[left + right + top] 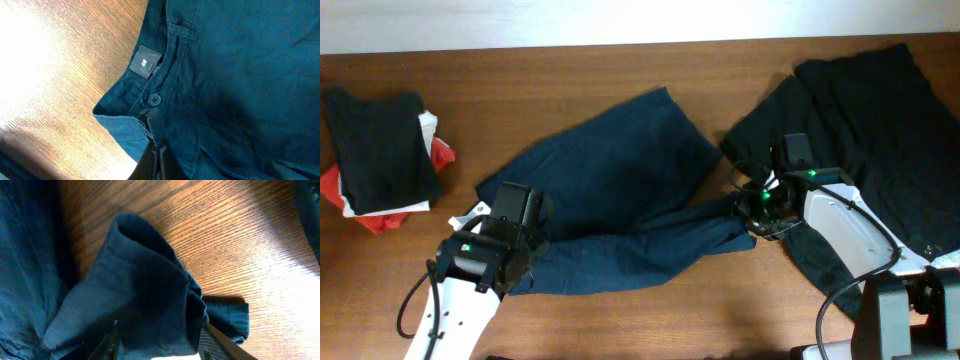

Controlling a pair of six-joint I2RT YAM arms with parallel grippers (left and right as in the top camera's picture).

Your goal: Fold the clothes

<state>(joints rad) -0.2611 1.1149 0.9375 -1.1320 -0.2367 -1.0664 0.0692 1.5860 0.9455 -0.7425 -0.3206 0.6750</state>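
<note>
Toward the near-left corner of the bench (650,320), the left gripper (154,157) has its jaws pinched nearly together on the waistband (167,60) of the navy trousers (620,190), just below the button (155,99) and the grey label (145,62). Nearer the right edge, the right gripper (159,340) has its fingers (111,342) set moderately apart, with the bunched leg hem (150,280) filling the gap between them. The trousers lie creased across the middle of the bench. By the left edge sits a folded stack (375,150), black over white and red. Black garments (880,120) spread over the far-right corner.
</note>
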